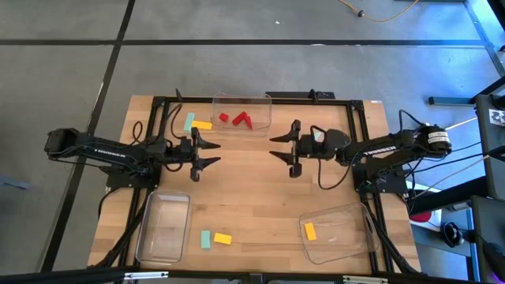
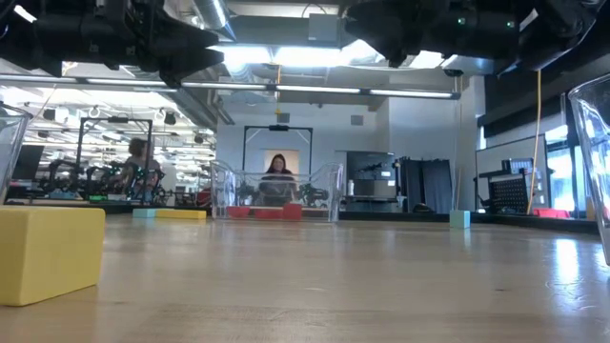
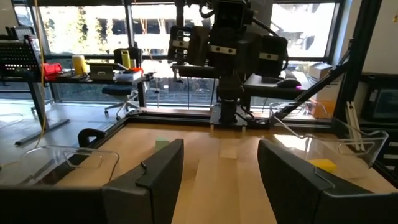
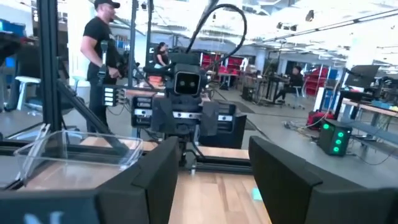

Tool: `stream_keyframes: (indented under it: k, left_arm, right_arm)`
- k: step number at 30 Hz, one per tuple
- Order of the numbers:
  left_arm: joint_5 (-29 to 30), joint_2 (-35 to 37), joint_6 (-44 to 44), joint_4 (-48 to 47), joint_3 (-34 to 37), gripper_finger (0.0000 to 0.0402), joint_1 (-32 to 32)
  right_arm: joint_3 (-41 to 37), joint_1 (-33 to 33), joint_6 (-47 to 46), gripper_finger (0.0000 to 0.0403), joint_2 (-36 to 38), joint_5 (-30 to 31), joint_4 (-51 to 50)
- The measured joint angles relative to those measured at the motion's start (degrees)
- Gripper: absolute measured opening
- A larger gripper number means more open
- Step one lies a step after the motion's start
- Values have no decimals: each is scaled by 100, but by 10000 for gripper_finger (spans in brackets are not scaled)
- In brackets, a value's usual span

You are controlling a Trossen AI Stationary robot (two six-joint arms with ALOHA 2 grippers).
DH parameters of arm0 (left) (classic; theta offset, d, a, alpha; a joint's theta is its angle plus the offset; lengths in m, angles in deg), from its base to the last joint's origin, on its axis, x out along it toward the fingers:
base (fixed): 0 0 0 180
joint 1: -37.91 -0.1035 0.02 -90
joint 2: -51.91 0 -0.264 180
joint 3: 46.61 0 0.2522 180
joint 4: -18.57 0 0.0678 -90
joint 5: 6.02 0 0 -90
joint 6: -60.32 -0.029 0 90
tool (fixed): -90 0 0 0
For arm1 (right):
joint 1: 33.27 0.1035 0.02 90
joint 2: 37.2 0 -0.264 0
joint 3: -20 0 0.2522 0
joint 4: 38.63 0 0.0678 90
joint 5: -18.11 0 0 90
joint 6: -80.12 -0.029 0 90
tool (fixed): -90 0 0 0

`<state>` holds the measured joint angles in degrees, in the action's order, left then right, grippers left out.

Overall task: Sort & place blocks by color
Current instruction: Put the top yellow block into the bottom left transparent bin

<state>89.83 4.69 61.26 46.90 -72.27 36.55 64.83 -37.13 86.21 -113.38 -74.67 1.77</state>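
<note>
A: Biggest first: the wooden table [image 1: 260, 189] carries three clear trays. The far tray [image 1: 264, 126] holds three red blocks [image 1: 237, 119]. The tray by the left arm [image 1: 144, 237] looks empty. The tray by the right arm [image 1: 351, 241] holds one yellow block [image 1: 310, 231].

B: And the loose pieces?

A: A teal bar [image 1: 188, 121] touching a yellow bar [image 1: 203, 125] just beside the far tray. Another teal block [image 1: 206, 239] and yellow block [image 1: 223, 238] lie side by side at the near edge, between the two near trays. One more teal block [image 1: 318, 136] seems to sit beside the right arm.

B: The grippers?

A: The left gripper [image 1: 207, 154] and right gripper [image 1: 276, 148] face each other over mid-table, both spread apart and carrying nothing.

B: Best next pick, I'd judge?

A: A near-edge block, though it sits close to the table's lip. Come straight down, fingers straddling one block only, since its neighbour lies just beside. The middle of the table gives open room to carry; keep clear of the tray walls.
</note>
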Motion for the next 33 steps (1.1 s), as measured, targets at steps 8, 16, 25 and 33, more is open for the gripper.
stream_keyframes:
  k: [8, 16, 25, 33]
  left_arm:
    - [1325, 0, 468, -820, -226, 198, -22]
    - [2020, -522, 571, -6736, -2849, 198, -1645]
    - [509, -2035, -1577, -9011, -4180, 198, -3801]
    - [724, -3398, -3388, -8661, -4175, 198, -4027]
  right_arm:
    - [0, 0, 2, 198, 0, 9, -2]
    - [0, 0, 38, 198, 0, 11, 7]
    - [0, -7, 41, 198, 0, 15, -3]
    - [2, -7, 39, 198, 2, 15, -125]
